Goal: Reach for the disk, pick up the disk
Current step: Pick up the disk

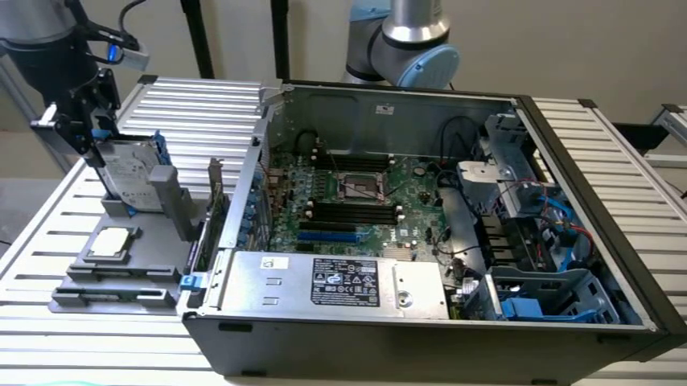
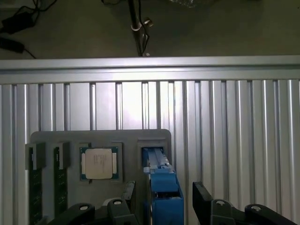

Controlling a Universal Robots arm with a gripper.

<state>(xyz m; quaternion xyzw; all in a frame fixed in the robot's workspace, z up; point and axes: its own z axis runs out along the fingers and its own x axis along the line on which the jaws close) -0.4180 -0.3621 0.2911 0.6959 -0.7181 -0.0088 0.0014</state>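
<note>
Disk [image 2: 161, 187] stands on its edge in a slot of the grey holder [image 2: 101, 137], near the tabletop's [image 2: 234, 140] edge on the exterior view's left. The jaws are spread apart, one on each side of its blue rails, so I think the reach is almost done; a good grab needs an even squeeze on both blue sides. In the same holder a small chip [image 2: 98, 164] lies flat in a square pocket and two dark sticks [image 2: 33, 197] stand in thin slots. Farther off, the computer case [image 1: 429, 354] with its side off holds a green board [image 1: 413, 181] and a silver box [image 1: 257, 281].
</note>
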